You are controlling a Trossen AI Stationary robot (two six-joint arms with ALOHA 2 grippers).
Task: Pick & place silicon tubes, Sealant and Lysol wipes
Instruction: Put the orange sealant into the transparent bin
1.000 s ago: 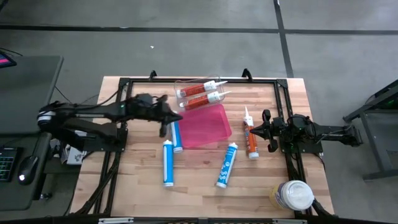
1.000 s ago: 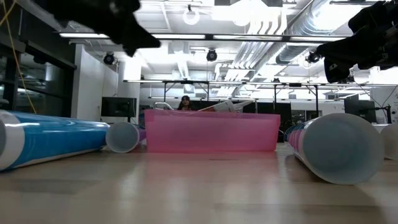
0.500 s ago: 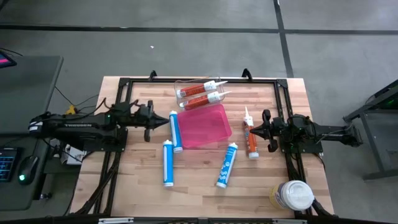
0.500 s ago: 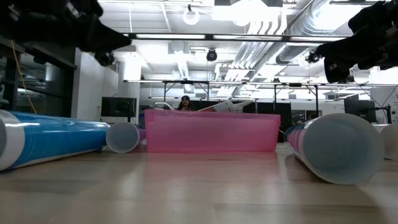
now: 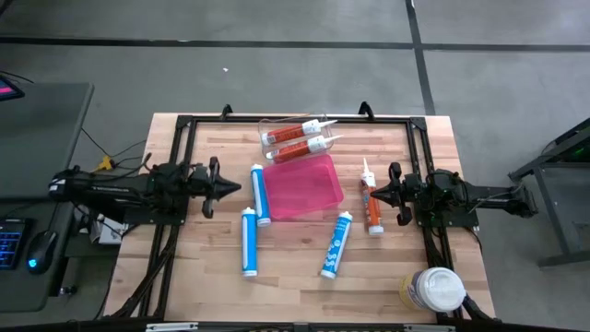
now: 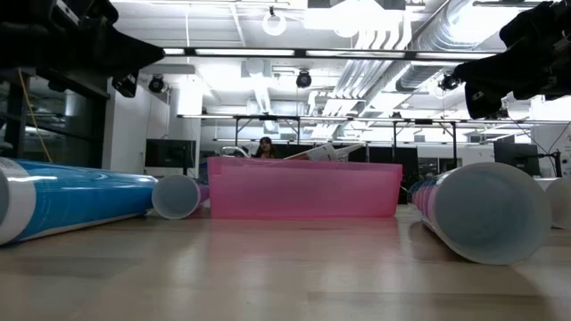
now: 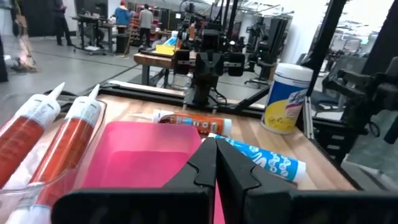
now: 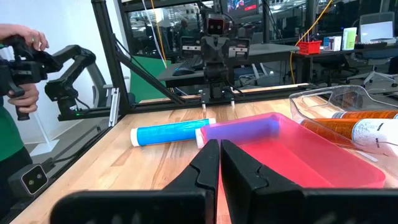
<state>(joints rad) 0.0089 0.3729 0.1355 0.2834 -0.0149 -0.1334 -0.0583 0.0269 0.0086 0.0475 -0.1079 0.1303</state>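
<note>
Three blue-and-white cartridges lie on their sides on the table: one beside the pink tray, two nearer. An orange cartridge lies right of the tray. Two red cartridges lie in a clear tray at the far edge. The Lysol wipes canister stands upright at the near right corner. My left gripper is shut and empty, left of the blue cartridge. My right gripper is shut and empty, right of the orange cartridge's middle.
A black frame runs around the table's sides. In the right wrist view a person's hand holds a control arm beyond the table's left side. Bare wood lies between the near cartridges and the near edge.
My left gripper has drawn back from beside the blue cartridge and the pink tray toward the table's left edge. The cartridges and trays lie as before.
</note>
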